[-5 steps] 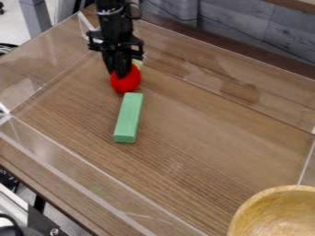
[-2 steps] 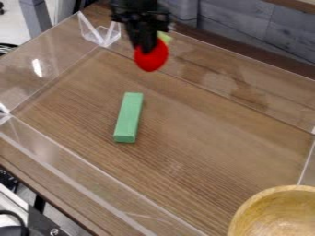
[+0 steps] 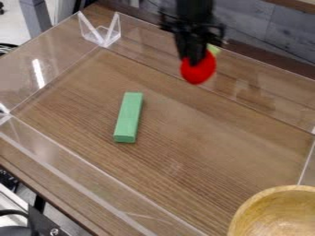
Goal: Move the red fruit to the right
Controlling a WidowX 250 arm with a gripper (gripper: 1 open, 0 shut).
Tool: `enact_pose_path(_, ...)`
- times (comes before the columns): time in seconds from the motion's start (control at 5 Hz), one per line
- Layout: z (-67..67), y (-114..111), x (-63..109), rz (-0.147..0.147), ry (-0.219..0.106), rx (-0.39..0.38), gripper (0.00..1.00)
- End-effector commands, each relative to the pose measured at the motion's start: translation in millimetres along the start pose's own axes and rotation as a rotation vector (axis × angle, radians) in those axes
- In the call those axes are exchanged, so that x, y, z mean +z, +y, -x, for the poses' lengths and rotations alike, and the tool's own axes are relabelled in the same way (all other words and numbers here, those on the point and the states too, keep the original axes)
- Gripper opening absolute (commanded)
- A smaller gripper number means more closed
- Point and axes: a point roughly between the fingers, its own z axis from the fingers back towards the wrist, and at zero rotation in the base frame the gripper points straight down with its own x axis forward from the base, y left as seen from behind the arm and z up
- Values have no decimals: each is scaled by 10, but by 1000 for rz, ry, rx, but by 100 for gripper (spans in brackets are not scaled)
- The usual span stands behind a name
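The carry step was in hand: the gripper was clamped on the red fruit, held aloft right of the green block, and the next move, in my judgement, called for further rightward travel, lowering and release.

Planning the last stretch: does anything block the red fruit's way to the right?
Nothing visible does. The claw holds the red fruit lifted; the green block lies to its left, off the path.

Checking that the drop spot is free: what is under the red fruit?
Only bare wooden tabletop shows beneath the red fruit, held by the gripper. The green block lies well apart. The patch right behind the fruit is covered.
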Motion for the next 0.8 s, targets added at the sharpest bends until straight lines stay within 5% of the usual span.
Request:
enact_pose_path(0.0, -118, -86, 57, -20, -34, -65, 0)
enact_pose_path(0.4, -120, -82, -280, -5, -7, -175, 0)
enact_pose_path(0.6, -144, -25, -397, 2, 4, -206, 100)
